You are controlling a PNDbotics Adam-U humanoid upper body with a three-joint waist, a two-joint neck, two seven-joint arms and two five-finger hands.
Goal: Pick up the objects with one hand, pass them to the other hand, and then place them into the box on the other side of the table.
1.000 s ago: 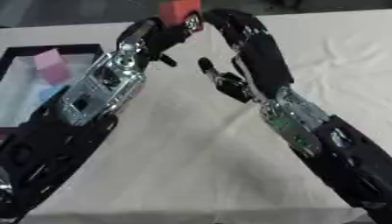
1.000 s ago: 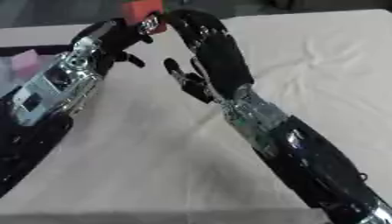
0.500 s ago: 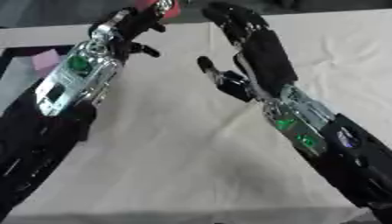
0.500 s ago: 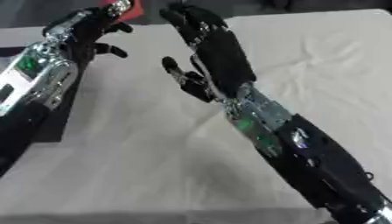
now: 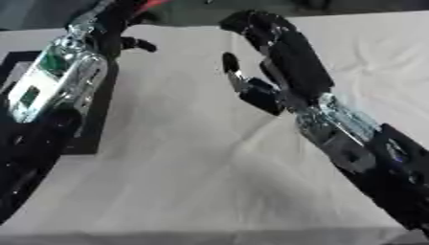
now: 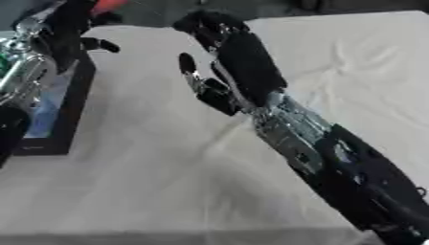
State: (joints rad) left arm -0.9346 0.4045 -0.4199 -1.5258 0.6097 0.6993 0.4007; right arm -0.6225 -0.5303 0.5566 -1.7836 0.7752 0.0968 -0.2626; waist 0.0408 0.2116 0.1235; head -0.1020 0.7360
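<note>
At the upper left of the frame, the left hand (image 5: 117, 24) curls round a red object (image 6: 107, 5) above the black box (image 6: 71, 103). The right hand (image 5: 272, 62), upper centre, hangs spread and holds nothing over the white tablecloth (image 5: 193, 167).

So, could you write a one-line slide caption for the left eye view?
Left hand carries a red object toward the black box; right hand open above the table.

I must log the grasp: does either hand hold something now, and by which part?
The left hand holds a red object at the fingertips; which part it grips cannot be told. The right hand is open and holds nothing.
</note>
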